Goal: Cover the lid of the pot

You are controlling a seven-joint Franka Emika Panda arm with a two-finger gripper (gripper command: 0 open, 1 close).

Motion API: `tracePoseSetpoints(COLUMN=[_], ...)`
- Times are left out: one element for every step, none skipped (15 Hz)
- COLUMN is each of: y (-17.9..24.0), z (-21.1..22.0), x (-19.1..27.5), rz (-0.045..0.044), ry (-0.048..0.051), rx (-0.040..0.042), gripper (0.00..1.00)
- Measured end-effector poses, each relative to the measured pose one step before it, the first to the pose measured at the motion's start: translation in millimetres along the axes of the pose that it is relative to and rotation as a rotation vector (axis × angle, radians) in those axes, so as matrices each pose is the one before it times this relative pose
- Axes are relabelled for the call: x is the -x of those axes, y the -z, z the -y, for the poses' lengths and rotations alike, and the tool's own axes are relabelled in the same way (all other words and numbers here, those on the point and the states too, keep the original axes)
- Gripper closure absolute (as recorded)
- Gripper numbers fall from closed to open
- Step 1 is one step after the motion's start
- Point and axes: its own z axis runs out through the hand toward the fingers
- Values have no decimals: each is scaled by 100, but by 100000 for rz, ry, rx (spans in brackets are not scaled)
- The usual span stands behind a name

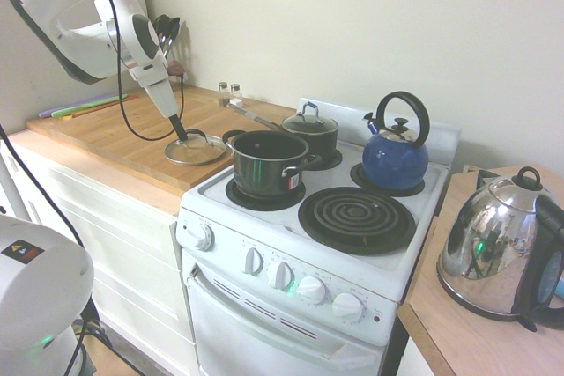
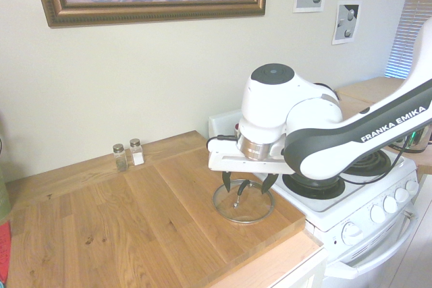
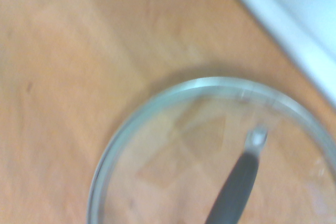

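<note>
we see the glass lid (image 1: 196,148) lying flat on the wooden countertop (image 1: 106,134), just beside the white stove (image 1: 370,261), with its metal rim down and its black handle up. the gripper (image 2: 249,187) hangs directly over it, pointing steeply down, and its jaws stand wide open with nothing between them; they are one on each side of the handle but in our judgement not yet closed on it. the black pot (image 1: 269,163) stands uncovered on the front burner nearest the countertop, close to the lid, so the way to carry it looks short. behind it there is a smaller pot (image 1: 310,134) with its own lid, and a blue kettle (image 1: 395,158) on the back burner; these are not part of the job. about handling, we think the lid is stiff, rather heavy for its size, and fragile, because it is glass. the glass and the metal rim are smooth and slippery, and the rim lies flat on the wood, so we think there is no good place to grip it there. the best place to hold is the black handle in the middle, which appears in the wrist view as a dark bar over the glass. a centred grip there should keep the lid level, and it must be put down softly on the pot rim.
</note>
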Motion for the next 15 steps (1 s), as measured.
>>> tracePoseSetpoints(y=[-168, -169, -333, -448, -436, -312, -167, -41, 4, 34, 37, 48, 31, 37, 62], z=[309, 292, 190, 135, 118, 160, 183, 189, 88, -40, -67, -100, -89, -48, 78], x=[-459, -193, -78, -15, 35, 22, 67, 41, 56, 136, 183, 261, 217, 158, -12], rz=[-25, 116, 252, 574, 703, 461, 315, 317, 356, 520, 578, 477, 201, 269, 116], ry=[-946, -565, -429, -402, -202, -268, -151, -116, -184, -146, -52, -25, 208, -32, -268], rx=[-83, 136, 609, 1033, 997, 558, 173, -105, -46, 236, 314, 243, 122, 148, -6], gripper=[0, 0, 0, 0, 0, 0, 100, 100, 100, 100, 100, 100, 100, 100, 100])
